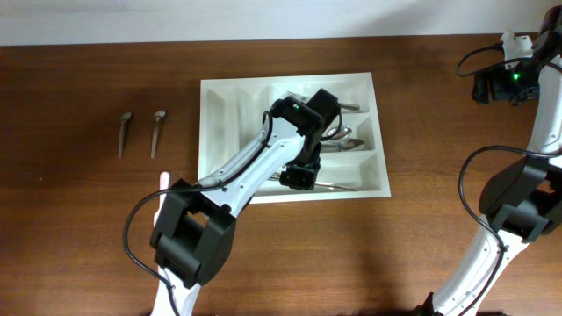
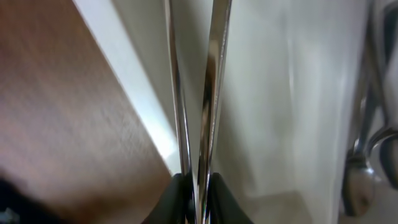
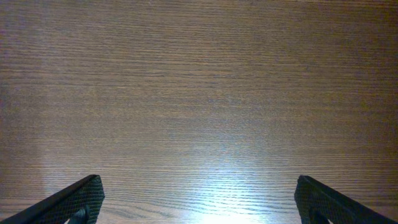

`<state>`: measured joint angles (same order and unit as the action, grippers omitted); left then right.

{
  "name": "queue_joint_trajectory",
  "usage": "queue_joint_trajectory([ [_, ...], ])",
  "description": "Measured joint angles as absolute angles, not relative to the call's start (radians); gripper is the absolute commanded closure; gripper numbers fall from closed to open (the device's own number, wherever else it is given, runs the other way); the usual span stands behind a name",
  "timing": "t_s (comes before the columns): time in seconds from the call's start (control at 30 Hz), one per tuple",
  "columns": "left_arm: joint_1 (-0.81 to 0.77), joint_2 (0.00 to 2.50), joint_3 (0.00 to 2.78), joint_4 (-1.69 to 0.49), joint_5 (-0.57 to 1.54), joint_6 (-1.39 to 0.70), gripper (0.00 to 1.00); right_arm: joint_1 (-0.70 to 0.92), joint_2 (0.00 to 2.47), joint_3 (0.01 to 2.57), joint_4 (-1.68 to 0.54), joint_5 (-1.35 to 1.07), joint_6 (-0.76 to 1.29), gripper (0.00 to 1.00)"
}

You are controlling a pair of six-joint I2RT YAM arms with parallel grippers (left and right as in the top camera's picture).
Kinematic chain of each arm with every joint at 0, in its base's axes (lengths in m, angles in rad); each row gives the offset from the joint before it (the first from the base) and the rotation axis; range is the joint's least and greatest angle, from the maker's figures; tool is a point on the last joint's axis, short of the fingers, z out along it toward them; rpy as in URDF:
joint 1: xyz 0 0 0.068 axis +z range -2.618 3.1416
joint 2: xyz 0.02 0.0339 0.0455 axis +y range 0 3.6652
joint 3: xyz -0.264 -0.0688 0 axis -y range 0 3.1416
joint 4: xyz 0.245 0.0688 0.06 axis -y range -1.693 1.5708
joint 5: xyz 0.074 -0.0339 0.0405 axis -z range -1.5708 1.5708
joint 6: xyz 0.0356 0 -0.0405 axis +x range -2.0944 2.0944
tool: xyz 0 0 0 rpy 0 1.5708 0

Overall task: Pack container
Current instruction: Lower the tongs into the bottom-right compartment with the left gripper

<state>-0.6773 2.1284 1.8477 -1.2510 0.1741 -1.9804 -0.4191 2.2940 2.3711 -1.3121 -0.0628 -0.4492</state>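
Note:
The white cutlery tray lies at the table's middle. Its middle long compartment holds spoons. My left gripper hangs over the tray's front long compartment, shut on thin metal cutlery handles that point out along that compartment. In the overhead view a metal piece sticks out to its right. The left wrist view shows two slim shiny shafts pinched between the jaws, beside the tray's front rim. My right gripper is open and empty over bare wood at the far right.
Two dark spoons lie side by side on the table left of the tray. More spoon bowls show at the right edge of the left wrist view. The right arm's cables loop near the right edge.

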Motion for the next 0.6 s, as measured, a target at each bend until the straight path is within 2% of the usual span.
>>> queue_joint_trajectory([
  [0.17,-0.675,2.128,1.848,-1.235,0.239,-1.980,0.98,-0.419,2.294,2.371,-1.312,-0.063,-0.448,0.01],
  [0.6,-0.675,2.128,1.848,-1.189,0.202,-1.980,0.98,-0.419,2.294,2.371,-1.312,-0.063,-0.448,0.01],
])
